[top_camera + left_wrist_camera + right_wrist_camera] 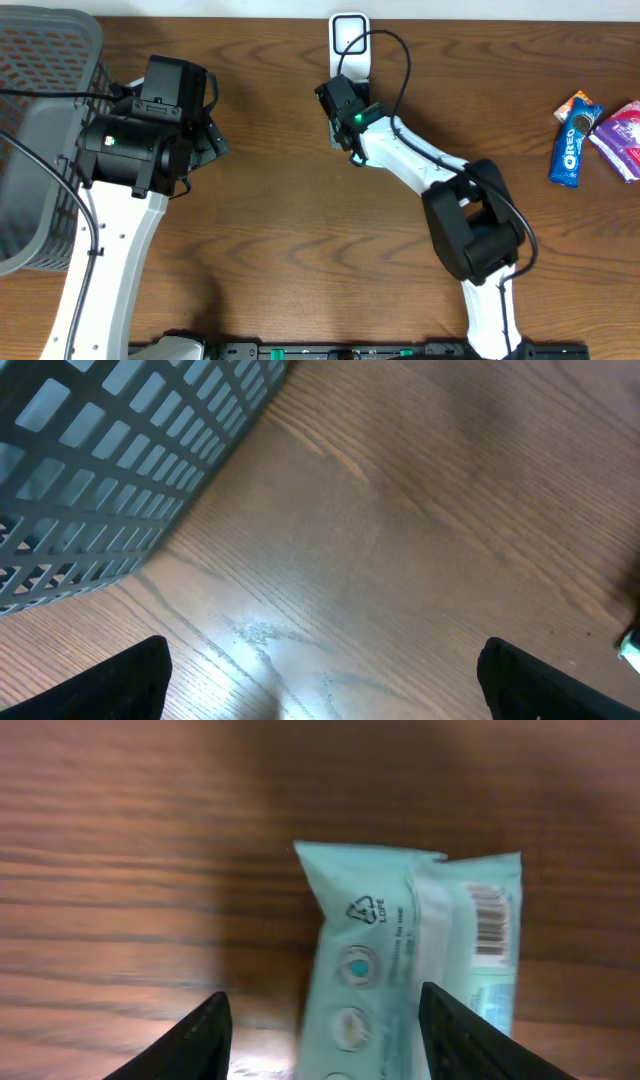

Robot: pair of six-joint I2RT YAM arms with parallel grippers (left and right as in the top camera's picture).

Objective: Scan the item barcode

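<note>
Brown wood-grain desk [280, 230] fills every view. It carries a grey plastic mesh basket [40, 120] at the left edge, a white rectangular scanner [348, 40] at the far middle, and a blue Oreo packet [572, 140] beside a purple snack packet [625, 135] far right. The pale teal plastic packet [400, 970] lies flat near the scanner, its barcode [490, 920] facing up, under the right claw [322, 995], whose fingers stand apart and hold nothing. Picking it up looks like the step in hand. One finger overlaps the packet, so the claw should shift to straddle its narrow width, clear of the barcode, before closing. The left claw [320, 645] hangs wide open and empty beside the basket.
</note>
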